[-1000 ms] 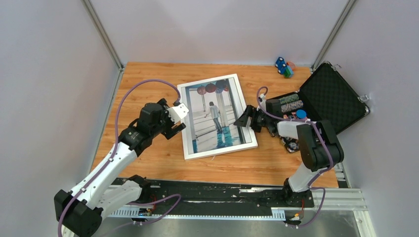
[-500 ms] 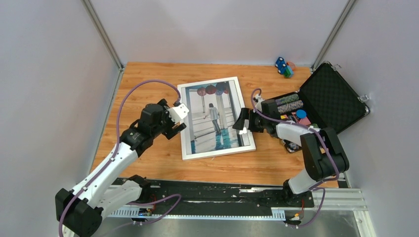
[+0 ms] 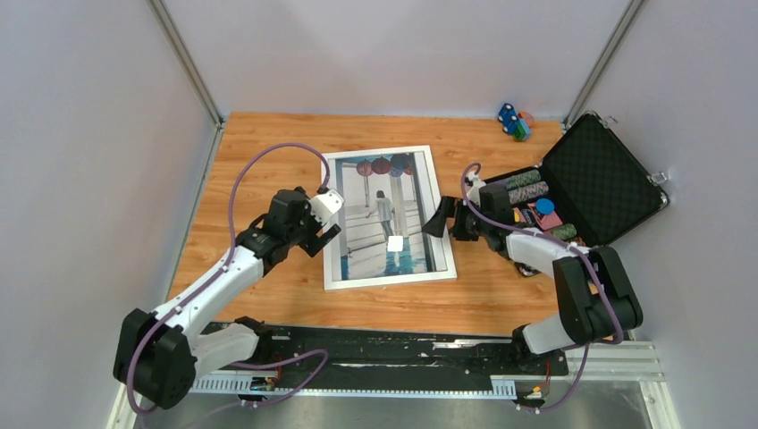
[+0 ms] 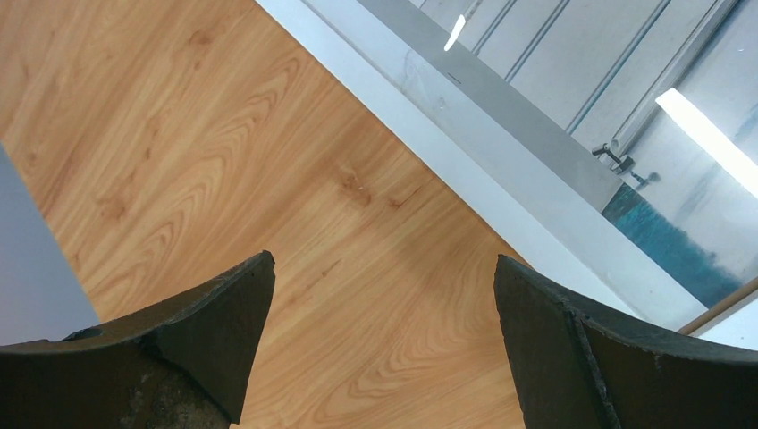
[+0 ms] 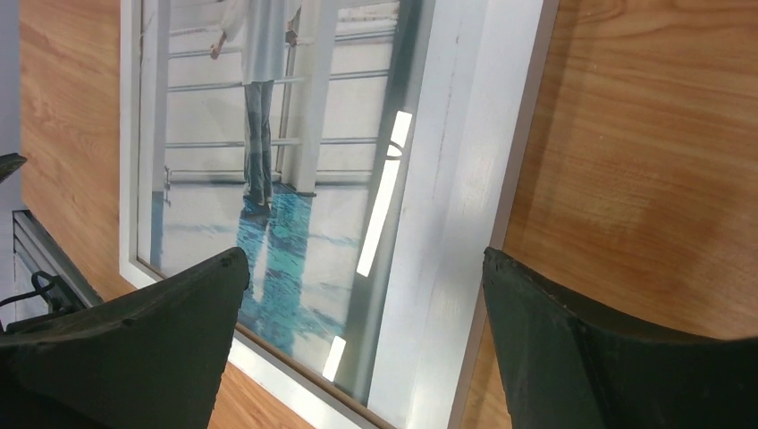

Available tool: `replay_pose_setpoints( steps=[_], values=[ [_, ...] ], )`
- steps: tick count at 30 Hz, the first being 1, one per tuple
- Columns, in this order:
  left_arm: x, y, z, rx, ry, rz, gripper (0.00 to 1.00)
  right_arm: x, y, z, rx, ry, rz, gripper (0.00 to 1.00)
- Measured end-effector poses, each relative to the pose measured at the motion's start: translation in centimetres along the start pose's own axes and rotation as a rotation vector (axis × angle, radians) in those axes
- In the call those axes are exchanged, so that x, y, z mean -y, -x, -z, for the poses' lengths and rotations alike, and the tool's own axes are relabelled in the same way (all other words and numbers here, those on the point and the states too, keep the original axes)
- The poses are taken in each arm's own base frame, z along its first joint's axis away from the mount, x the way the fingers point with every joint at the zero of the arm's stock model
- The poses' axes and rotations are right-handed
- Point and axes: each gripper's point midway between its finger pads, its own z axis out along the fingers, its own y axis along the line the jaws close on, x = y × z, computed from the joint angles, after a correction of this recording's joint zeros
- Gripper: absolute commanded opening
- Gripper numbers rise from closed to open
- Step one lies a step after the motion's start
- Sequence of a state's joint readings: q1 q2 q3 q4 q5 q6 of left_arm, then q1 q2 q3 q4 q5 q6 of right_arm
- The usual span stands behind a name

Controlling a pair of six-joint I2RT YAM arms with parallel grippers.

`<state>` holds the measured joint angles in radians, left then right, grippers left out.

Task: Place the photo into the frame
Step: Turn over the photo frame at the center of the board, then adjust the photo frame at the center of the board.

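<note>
- Wood-grain desk (image 3: pixel 268 130) carries the frame (image 3: pixel 390 280), which lies flat between the two tools.
- Photo (image 3: pixel 384 219) sits inside the frame's white border. In the right wrist view, glare streaks on the pane cross it.
- Left tool (image 3: pixel 324 234): jaws spread wide, nothing between them.
- Frame's left edge is just beside this tool. In the left wrist view, bare desk fills the gap between the fingers (image 4: pixel 179 349), with the white border ahead and to their right. No contact visible there.
- Right tool (image 3: pixel 442 221): jaws spread wide, empty.
- Frame's right edge lies directly under this tool. In its wrist view, the gap between the fingers spans the right border and part of the photo's teal water.
- Contact between right tool and frame: cannot tell.
- Black case (image 3: pixel 594 174) lies open behind the right tool, on its outer side, with chips (image 3: pixel 523 189) in the tray.
- Small toys (image 3: pixel 513 121) sit at the far desk corner, well apart from both tools.
</note>
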<state>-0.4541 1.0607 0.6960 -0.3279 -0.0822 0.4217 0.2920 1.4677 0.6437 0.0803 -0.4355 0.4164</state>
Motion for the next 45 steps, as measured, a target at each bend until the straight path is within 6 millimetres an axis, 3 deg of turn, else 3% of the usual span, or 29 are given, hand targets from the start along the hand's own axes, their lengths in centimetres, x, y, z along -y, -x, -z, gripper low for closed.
replay_pose_setpoints(
  steps=[7,14,20,26,34,41,45],
  values=[
    [0.4,-1.6,-2.3,-0.08,-0.029,0.052,1.0,0.1,0.6,-0.5,0.013,0.004,0.007,1.0],
    [-1.7,-2.8,-3.4,-0.115,-0.019,0.181,1.0,1.2,0.5,-2.2,-0.021,-0.045,0.039,1.0],
    [-3.4,-3.9,-4.8,-0.139,-0.042,0.31,1.0,1.6,0.5,-2.5,-0.03,-0.07,0.069,1.0],
    [-3.4,-4.9,-6.5,-0.169,-0.11,0.41,1.0,1.3,0.3,-2.6,-0.036,-0.07,0.1,1.0],
    [-2.2,-4.3,-8.6,-0.177,-0.223,0.474,1.0,0.0,-0.1,-3.2,-0.055,-0.04,0.14,1.0],
    [-1.4,-4.3,-11.8,-0.216,-0.306,0.536,1.0,0.0,-0.1,-3.2,-0.06,-0.034,0.154,1.0],
    [-2.1,-3.0,-13.2,-0.197,-0.328,0.55,1.0,0.0,-0.2,-3.2,-0.061,-0.03,0.162,1.0]
  ],
)
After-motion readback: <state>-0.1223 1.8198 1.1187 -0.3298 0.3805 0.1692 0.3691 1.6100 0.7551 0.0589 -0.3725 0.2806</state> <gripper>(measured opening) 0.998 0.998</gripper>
